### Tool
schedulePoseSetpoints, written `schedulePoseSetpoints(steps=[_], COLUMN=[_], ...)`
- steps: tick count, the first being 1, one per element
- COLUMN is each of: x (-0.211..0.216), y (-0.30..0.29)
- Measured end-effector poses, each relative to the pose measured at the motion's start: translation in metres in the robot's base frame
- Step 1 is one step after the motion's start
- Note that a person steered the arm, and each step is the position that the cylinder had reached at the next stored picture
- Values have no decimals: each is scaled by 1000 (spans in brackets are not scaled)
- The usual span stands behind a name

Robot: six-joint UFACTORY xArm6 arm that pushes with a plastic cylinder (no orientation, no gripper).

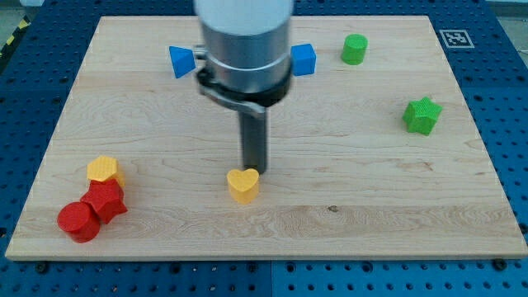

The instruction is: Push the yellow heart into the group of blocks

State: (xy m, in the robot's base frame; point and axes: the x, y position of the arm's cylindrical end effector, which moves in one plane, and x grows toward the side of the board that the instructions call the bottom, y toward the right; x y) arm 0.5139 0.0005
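1. Yellow was the colour you had to watch in the camera view: the yellow heart (243,185) sat low on the worktop (346,198), a little to the view's left of centre, well apart from every other block.
2. You had no claw on this rig, so there was nothing spread or pinching to report; my tip (252,171) stood just behind the heart's upper right lobe, touching it or very nearly.
3. You could judge the heart to be light, stiff and small, likely to slide readily and to spin if pressed off-centre. There was no taking hold of it; contact on its right flank looked best, since the group lay toward the view's left.
4. You had that group at the lower left: a yellow block (103,170), a red star-like block (106,200) and a red cylinder (77,221), close together.
5. You had pale, smooth wood grain under everything, with open board between heart and group.
6. Elsewhere you had a blue triangular block (181,61), a blue cube (304,59), a green cylinder (355,49) and a green star (422,115), all well clear.
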Motion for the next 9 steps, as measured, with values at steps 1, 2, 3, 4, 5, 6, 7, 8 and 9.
schedulePoseSetpoints(steps=[1,2,3,4,5,6,7,8,9], x=[16,27,27,27,27,28,36,41,41], y=[19,-2,-47,-69,-88,-84,-75,-95,-126])
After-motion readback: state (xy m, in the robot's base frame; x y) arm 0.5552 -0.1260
